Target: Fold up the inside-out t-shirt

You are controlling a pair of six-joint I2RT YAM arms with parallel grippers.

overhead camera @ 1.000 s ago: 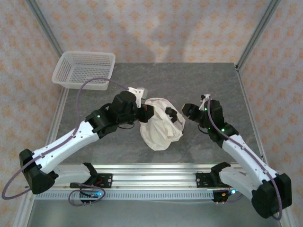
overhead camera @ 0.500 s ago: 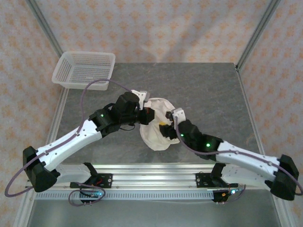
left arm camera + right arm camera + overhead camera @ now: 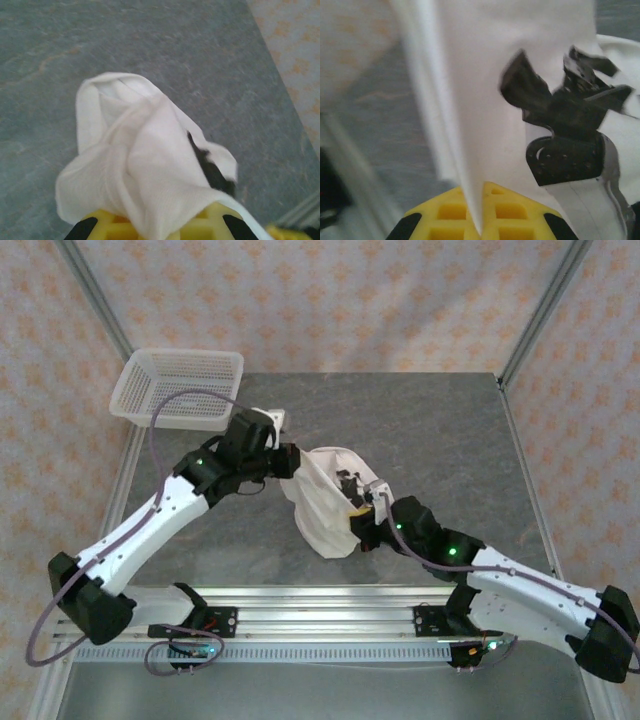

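Note:
The cream-white t-shirt (image 3: 322,502) hangs bunched between both arms over the middle of the table. My left gripper (image 3: 291,462) is shut on its upper left part; in the left wrist view the cloth (image 3: 145,170) spills out from between the yellow pads (image 3: 107,226). My right gripper (image 3: 356,516) is shut on the shirt's right side; a taut sheet of cloth (image 3: 485,110) runs straight up from its closed yellow pads (image 3: 450,215). The shirt's black print shows on the cloth in the right wrist view. A dark patch (image 3: 210,167) sits in the folds.
A white mesh basket (image 3: 178,388) stands at the table's far left corner. Grey stone tabletop (image 3: 440,420) lies open to the right and behind. The metal rail (image 3: 330,620) runs along the near edge, and frame posts (image 3: 545,310) rise at the back corners.
The left gripper has pulled its part of the shirt left and away, stretching the cloth. The right arm swung in from the right, took hold of the shirt and now sits lower.

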